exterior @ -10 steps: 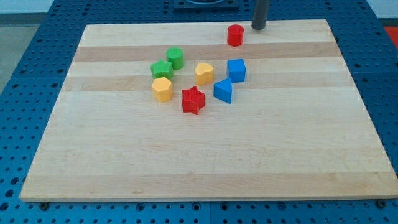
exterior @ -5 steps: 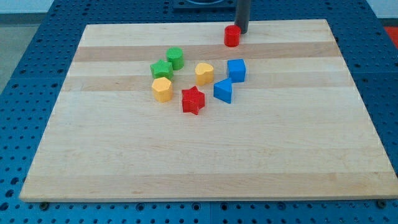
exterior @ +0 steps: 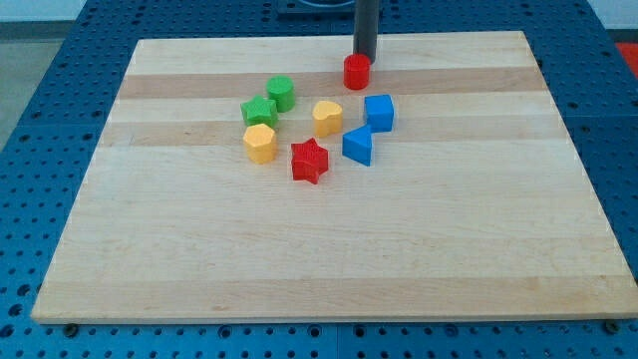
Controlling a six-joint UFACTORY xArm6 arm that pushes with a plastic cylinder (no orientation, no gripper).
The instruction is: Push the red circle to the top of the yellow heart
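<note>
In the one camera view, we had no pincer to report as open, closed or gripping: our arm ended in a straight dark rod, and my tip (exterior: 365, 59) rested on the pale wooden board (exterior: 319, 249) near its top edge. The small red plastic circle block (exterior: 356, 72) sat touching my tip, just below it and slightly toward the view's left.

Below my tip and further to the view's left lay the yellow plastic heart block (exterior: 327, 118), apart from the red circle, with bare wood between them. Straight below my tip, a little to the view's right, stood the blue plastic cube (exterior: 379, 112), and under that the blue wedge-shaped block (exterior: 358, 146). The red plastic star block (exterior: 309, 161) lay lower still, toward the view's left of my tip.

Well to the view's left of my tip we saw the green round block (exterior: 281, 94), the green star-like block (exterior: 258, 111) touching it, and the yellow hexagon-like block (exterior: 259, 143) beneath those.
</note>
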